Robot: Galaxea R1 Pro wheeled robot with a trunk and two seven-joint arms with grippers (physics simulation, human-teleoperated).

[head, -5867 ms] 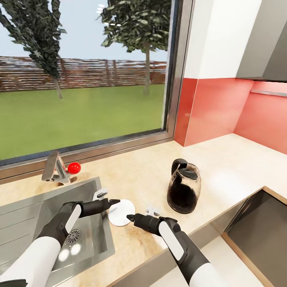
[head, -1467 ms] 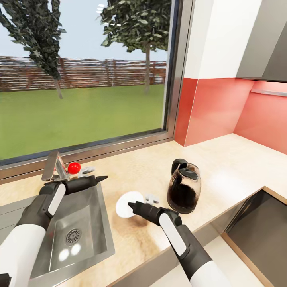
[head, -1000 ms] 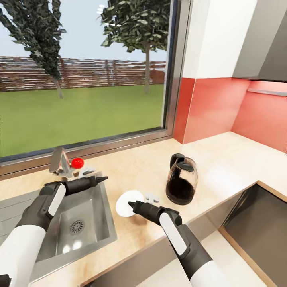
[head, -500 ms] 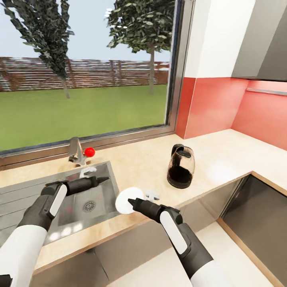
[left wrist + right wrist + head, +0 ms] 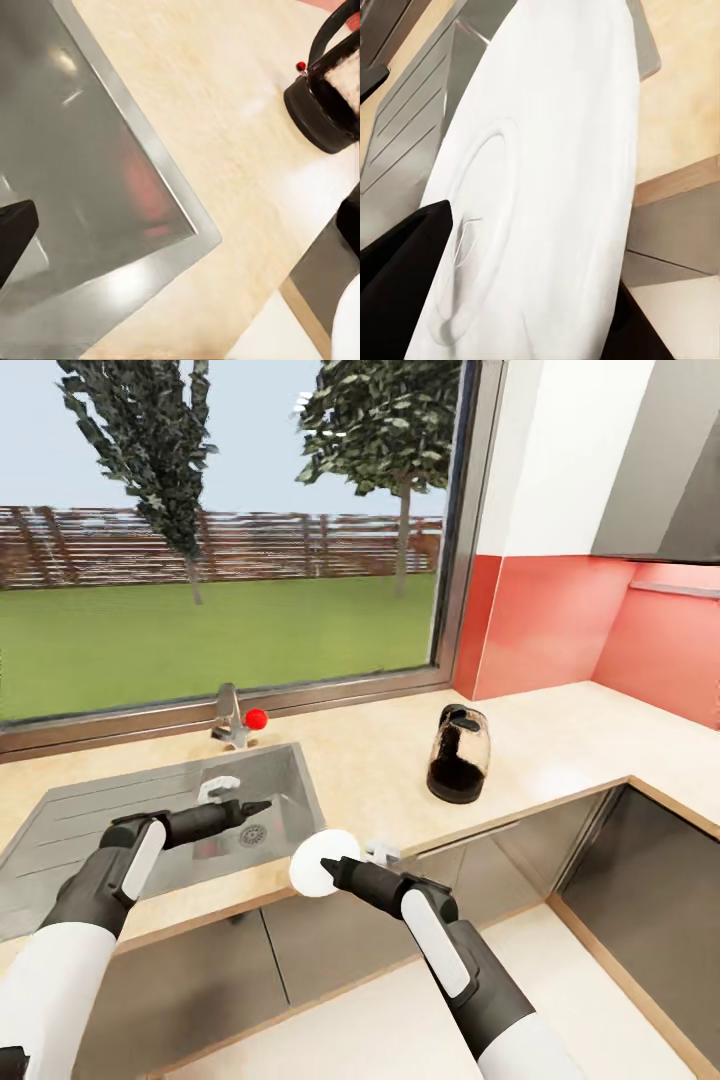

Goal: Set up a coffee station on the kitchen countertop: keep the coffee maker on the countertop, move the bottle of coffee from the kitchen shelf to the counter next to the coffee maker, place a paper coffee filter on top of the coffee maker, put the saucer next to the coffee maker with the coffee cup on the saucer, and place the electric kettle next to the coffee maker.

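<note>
Saucer, small flat round white plate [image 5: 322, 862], is clamped in the right gripper [image 5: 330, 870], jaws pinching its rim; right wrist view shows black fingers [image 5: 401, 262] on both faces of the plate. It's held in the air, tilted up on edge, over the front edge of the light beige wood-look countertop [image 5: 380, 780], grey cabinet fronts [image 5: 330, 930] below. Left gripper [image 5: 262, 807] hangs over the steel sink [image 5: 150, 810], holding nothing; jaw gap: cannot tell. Steel tap with red knob [image 5: 240, 720] sits behind the sink by the window sill. Electric kettle, squat dark see-through glass with black lid and base [image 5: 458, 755], stands upright on the counter right of the sink, well apart from the saucer. Red backsplash [image 5: 560, 630] behind.
</note>
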